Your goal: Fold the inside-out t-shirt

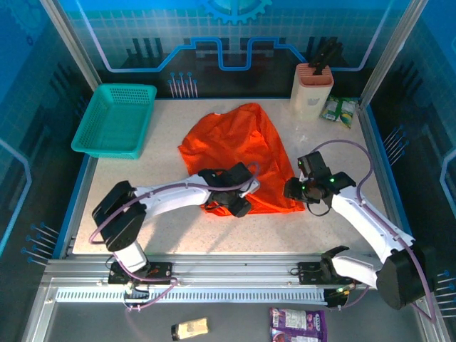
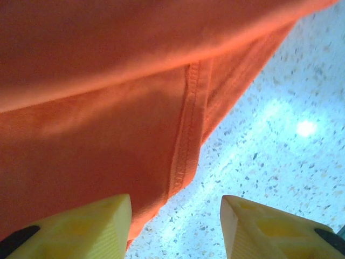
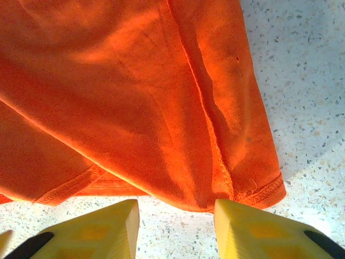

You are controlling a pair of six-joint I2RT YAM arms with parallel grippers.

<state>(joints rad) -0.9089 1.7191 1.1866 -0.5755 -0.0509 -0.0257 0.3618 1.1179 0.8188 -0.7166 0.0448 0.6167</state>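
Left gripper (image 2: 175,210) is half open and empty at the shirt's (image 1: 231,146) near edge; right gripper (image 3: 175,216) is also parted, holding nothing, just short of the hem (image 3: 267,190); shirt lies rumpled mid-table (image 1: 171,228); I judge it light, limp and quick to bunch; I'd pinch the stitched hem corners, which are firmer than open cloth.

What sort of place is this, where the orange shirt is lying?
Probably a robot lab or demo cell: a speckled table fenced by metal posts and blue printed panels, with robot arms bolted at its near edge.
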